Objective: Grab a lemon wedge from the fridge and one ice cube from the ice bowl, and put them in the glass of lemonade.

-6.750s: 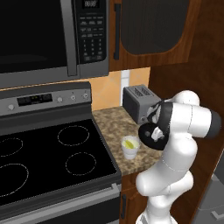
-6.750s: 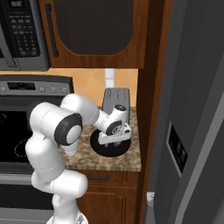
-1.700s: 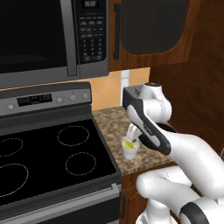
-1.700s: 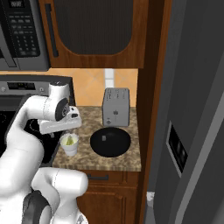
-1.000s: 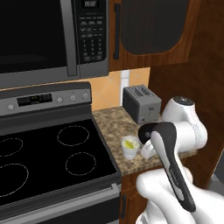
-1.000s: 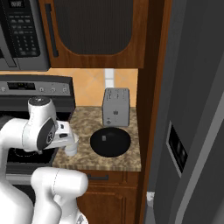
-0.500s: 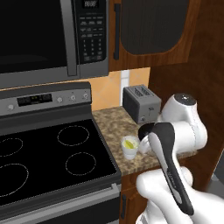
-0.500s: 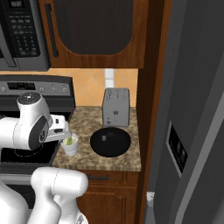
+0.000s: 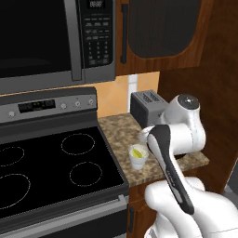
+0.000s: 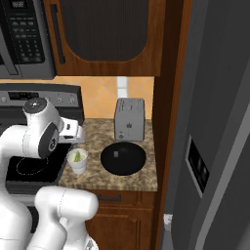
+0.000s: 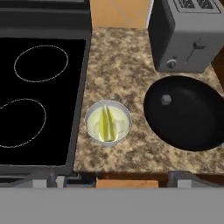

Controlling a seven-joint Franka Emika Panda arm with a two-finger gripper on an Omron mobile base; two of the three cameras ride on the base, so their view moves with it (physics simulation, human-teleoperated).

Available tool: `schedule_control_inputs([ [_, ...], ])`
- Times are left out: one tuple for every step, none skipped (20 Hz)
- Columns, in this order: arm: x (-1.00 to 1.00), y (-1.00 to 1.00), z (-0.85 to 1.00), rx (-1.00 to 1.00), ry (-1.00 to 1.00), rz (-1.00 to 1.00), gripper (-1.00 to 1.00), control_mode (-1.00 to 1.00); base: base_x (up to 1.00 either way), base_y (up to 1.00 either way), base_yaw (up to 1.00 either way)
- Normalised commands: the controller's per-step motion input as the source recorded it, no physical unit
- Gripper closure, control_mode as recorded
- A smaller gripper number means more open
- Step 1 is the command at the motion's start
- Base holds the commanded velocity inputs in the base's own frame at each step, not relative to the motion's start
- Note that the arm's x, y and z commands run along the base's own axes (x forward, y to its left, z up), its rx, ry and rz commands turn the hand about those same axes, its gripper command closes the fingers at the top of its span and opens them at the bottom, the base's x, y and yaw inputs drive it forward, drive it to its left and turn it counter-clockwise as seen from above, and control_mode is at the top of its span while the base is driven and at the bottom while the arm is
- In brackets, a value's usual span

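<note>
The left base view looks forward and down from the left over the stovetop [image 9: 56, 162] and granite counter [image 9: 116, 128]. The right base view faces the same counter beside the fridge [image 10: 215, 122]. The hand view looks down close on the glass of lemonade [image 11: 108, 123], toaster [image 11: 188, 37] and black pan [image 11: 186, 113], which the right base view also shows.

Light: even, flat and moderately bright, with no clear source.
Shadows: faint.
Glare: none.
Sharpness: soft, slightly pixelated, no edge distortion.

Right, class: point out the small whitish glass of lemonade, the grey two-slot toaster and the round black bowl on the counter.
small whitish glass of lemonade [image 11: 108, 122]: hand view, on the yellow wedge inside.
grey two-slot toaster [image 11: 188, 41]: hand view, front face.
round black bowl [image 10: 123, 158]: right base view, dark centre.
</note>
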Motion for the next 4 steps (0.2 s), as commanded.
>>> schedule_control_inputs([
  [0.0,0.01,0.06,0.13,-0.12,-0.18,-1.0,-1.0,0.0,0.0,0.0],
  [0.0,0.21,0.0,0.11,-0.05,-0.17,-1.0,-1.0,0.0,0.0,0.0],
  [0.0,0.2,0.0,0.09,-0.05,-0.17,-1.0,-1.0,0.0,0.0,0.0],
  [0.0,0.22,0.0,0.08,-0.05,-0.2,-1.0,-1.0,0.0,0.0,0.0],
])
